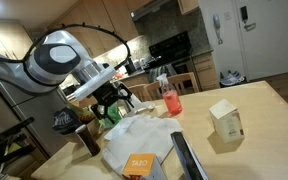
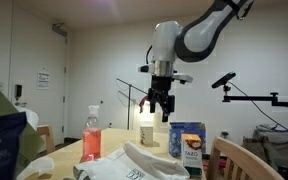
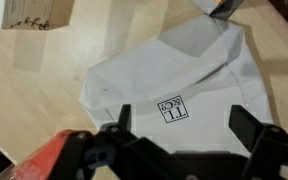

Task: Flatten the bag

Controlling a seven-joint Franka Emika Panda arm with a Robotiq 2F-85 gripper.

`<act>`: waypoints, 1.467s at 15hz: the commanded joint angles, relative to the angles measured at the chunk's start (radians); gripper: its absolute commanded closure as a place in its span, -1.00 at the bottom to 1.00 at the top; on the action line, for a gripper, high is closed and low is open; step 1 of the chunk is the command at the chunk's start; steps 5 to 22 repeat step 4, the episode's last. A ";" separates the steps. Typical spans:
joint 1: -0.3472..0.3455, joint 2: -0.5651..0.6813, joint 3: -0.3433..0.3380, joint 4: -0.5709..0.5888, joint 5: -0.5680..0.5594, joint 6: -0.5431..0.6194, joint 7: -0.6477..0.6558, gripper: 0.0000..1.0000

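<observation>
The white bag (image 1: 134,138) lies crumpled on the wooden table (image 1: 254,140), near its front. It also shows in an exterior view (image 2: 134,165) as a low white heap. In the wrist view the bag (image 3: 174,80) fills the middle, with a small dark square print facing up. My gripper (image 1: 112,103) hangs in the air above the bag, clear of it, in both exterior views (image 2: 160,108). In the wrist view its two fingers (image 3: 182,122) stand wide apart with nothing between them.
A beige carton (image 1: 225,119) stands to one side on the table. A bottle of red liquid (image 1: 170,97) stands behind the bag. An orange packet (image 1: 139,165) and a dark flat object (image 1: 187,157) lie at the front edge. A blue box (image 2: 188,143) stands near a chair (image 2: 242,160).
</observation>
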 commanded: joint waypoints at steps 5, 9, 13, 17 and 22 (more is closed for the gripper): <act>0.009 -0.021 -0.006 -0.018 -0.024 -0.032 0.026 -1.00; 0.009 -0.021 -0.006 -0.018 -0.024 -0.032 0.026 -1.00; 0.009 -0.021 -0.006 -0.018 -0.024 -0.032 0.026 -1.00; 0.009 -0.021 -0.006 -0.018 -0.024 -0.032 0.026 -1.00; 0.009 -0.021 -0.006 -0.018 -0.024 -0.032 0.026 -1.00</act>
